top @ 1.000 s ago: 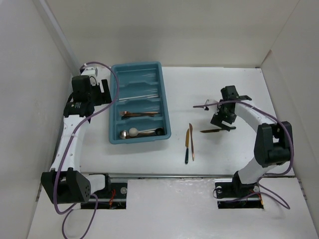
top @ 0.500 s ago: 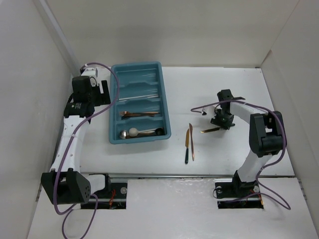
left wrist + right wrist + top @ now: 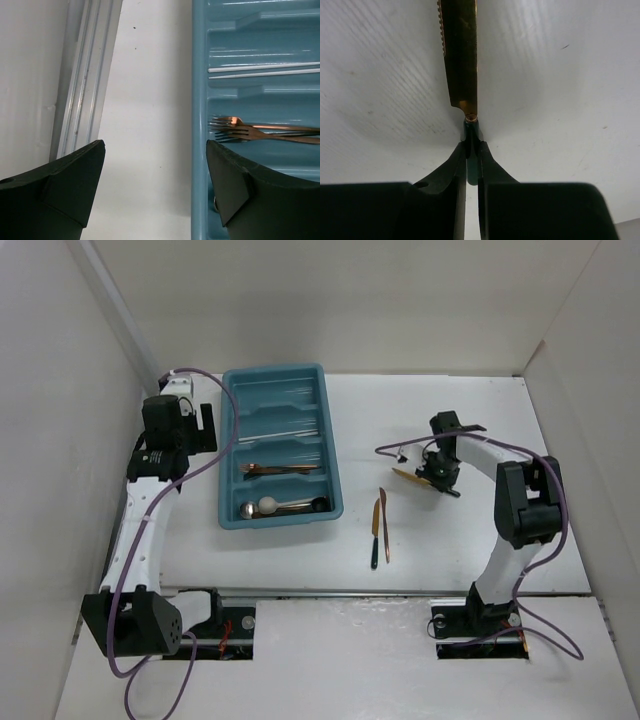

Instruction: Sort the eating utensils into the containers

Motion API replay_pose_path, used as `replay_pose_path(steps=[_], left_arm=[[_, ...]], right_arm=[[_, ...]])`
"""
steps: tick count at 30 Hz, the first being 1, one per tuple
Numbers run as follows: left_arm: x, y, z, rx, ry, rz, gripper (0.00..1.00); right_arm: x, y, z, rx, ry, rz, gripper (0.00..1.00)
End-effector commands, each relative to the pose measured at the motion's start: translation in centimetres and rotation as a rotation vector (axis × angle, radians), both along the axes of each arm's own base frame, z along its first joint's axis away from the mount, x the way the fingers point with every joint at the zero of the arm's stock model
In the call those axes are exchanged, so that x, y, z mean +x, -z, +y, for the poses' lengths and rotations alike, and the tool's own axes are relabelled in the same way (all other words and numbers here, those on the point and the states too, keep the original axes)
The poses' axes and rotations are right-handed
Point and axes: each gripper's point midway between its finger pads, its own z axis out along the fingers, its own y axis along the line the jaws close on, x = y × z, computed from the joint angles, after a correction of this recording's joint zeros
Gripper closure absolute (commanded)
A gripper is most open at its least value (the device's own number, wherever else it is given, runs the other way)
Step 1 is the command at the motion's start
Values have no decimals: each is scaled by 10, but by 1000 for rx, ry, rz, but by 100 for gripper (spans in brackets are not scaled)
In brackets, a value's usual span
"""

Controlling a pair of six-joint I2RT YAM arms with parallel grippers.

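Note:
The teal tray (image 3: 278, 524) of long containers lies at the left of the table. Its compartments hold white sticks (image 3: 265, 70), copper forks (image 3: 260, 131) and spoons (image 3: 270, 506). My right gripper (image 3: 437, 472) is shut on the dark handle of a gold-bladed knife (image 3: 408, 477). In the right wrist view the serrated blade (image 3: 460, 55) sticks straight out from that gripper (image 3: 472, 150) over the white table. My left gripper (image 3: 155, 145) hangs open and holds nothing. It hovers high above the table, and the overhead view shows this gripper (image 3: 195, 425) beside the tray.
Two more utensils lie side by side right of the tray: a gold-bladed knife with a dark handle (image 3: 376, 530) and a copper piece (image 3: 385, 525). White walls close the table at the left, back and right. A purple cable (image 3: 395, 448) loops off the right wrist.
My right gripper has shut on the knife's handle and turned it a little, close to where it lay. The left arm has barely shifted.

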Motion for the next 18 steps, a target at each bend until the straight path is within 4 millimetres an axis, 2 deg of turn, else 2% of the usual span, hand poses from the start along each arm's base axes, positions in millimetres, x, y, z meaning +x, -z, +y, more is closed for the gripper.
replay_pose_path(steps=[1,2,3,4,5,8,9,10,11,12,13,14,15,16,17,18], left_arm=[[-1,-12,4,29,-12,-52,20],[0,-9,2,15,-6,-52,20],[-2,-13,5,16,-15,-63,20],[-2,-7,2,-2,-9,-59,20],[-3,-3,3,-21,-19,-52,20],[-8,15,-1,-71,-18,-10,20],[-10,18,-1,-98,-28,2,20],[-15,27,-5,-119,-25,31,20],[-15,36,-7,-147,-18,52,20],[-18,42,-10,-168,-15,69,20],[-19,51,-11,-199,-23,91,19],[-20,59,-15,-221,-15,114,19],[-22,67,-22,-251,4,142,19],[-23,74,-21,-264,5,161,19],[-26,88,-25,-285,5,198,19],[-24,89,-24,-295,7,198,19]], right_arm=[[37,-45,29,168,44,-159,100],[53,-73,30,198,67,-236,100],[63,-88,33,219,70,-281,100],[70,-99,41,231,62,-308,100],[89,-130,57,260,36,-404,100],[117,-171,87,322,25,-515,100],[134,-209,111,383,-9,-606,100],[144,-213,127,426,3,-615,100],[153,-226,141,454,-8,-652,100],[163,-259,172,518,-61,-737,100],[172,-257,188,531,-66,-749,100],[176,-264,204,558,-86,-773,100],[176,-288,234,620,-131,-823,100],[177,-293,249,649,-150,-835,100],[182,-284,263,675,-140,-822,100],[182,-287,277,710,-154,-824,100]])
